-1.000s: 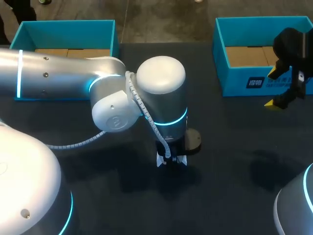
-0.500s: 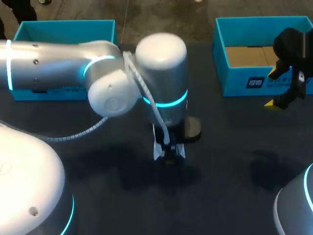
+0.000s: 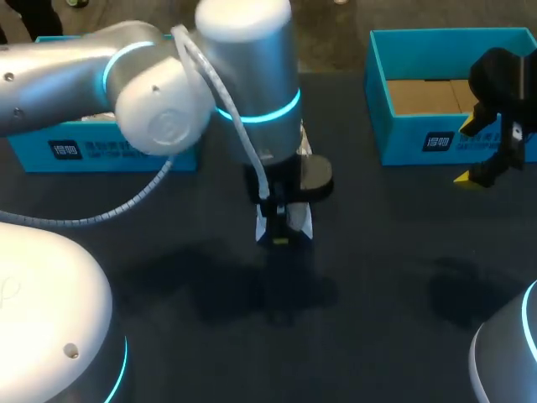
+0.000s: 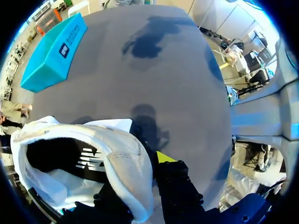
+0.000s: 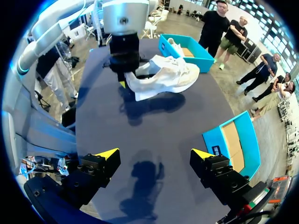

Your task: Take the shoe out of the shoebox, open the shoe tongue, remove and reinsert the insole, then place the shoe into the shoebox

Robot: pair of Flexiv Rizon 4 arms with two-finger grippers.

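Note:
A white shoe [image 5: 163, 74] hangs above the dark table, casting a shadow beneath it. My left gripper [image 5: 124, 74] is shut on its heel collar. In the left wrist view the collar and dark opening of the shoe [image 4: 93, 154] fill the space ahead of the left gripper [image 4: 140, 179], with the white rim pinched between the fingers. From the head view only white edges of the shoe [image 3: 304, 220] show under the left gripper [image 3: 281, 238]. My right gripper [image 5: 154, 154] is open and holds nothing; it sits by the right teal shoebox [image 3: 436, 101], at the right gripper [image 3: 491, 159].
A second teal shoebox [image 3: 101, 147] stands at the back left, partly behind my left arm; in the right wrist view this box [image 5: 187, 49] has something white inside. The right box [image 5: 233, 140] shows a brown cardboard floor. The dark table [image 3: 377, 277] spreads between them.
My left arm has risen and lifted the shoe higher above the table. The right arm has stayed still.

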